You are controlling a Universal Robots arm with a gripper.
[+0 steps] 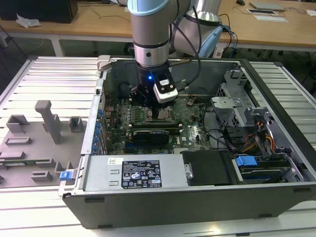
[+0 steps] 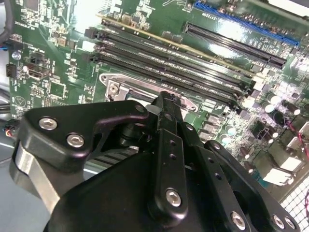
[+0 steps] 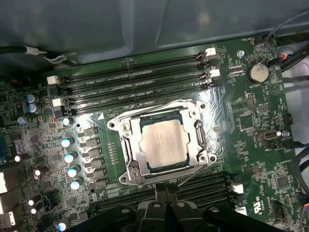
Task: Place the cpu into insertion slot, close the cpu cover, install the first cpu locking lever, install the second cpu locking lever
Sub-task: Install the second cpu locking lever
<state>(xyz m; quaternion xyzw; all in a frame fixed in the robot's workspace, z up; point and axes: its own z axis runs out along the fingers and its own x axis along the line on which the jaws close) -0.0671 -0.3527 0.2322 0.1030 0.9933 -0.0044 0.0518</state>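
Black and pressed together, the pincer hangs with its fingertips meeting at the near edge of the insertion slot, holding nothing that I can see; in the first wrist view the same tips sit just beside the socket frame. The cpu already lies flat inside that slot, its dull silver top showing through the window of the cpu cover, which lies down over it. That suggests the placing and the cover-closing are done and the work in hand is one of the locking levers, though I cannot tell from these views whether either lever is latched. A lever move calls for a firm push along the socket's side and a hook under its catch, without scraping the memory slots that run beside the socket. In the exterior view the arm stands over the motherboard inside the open computer case, on the slatted bench.
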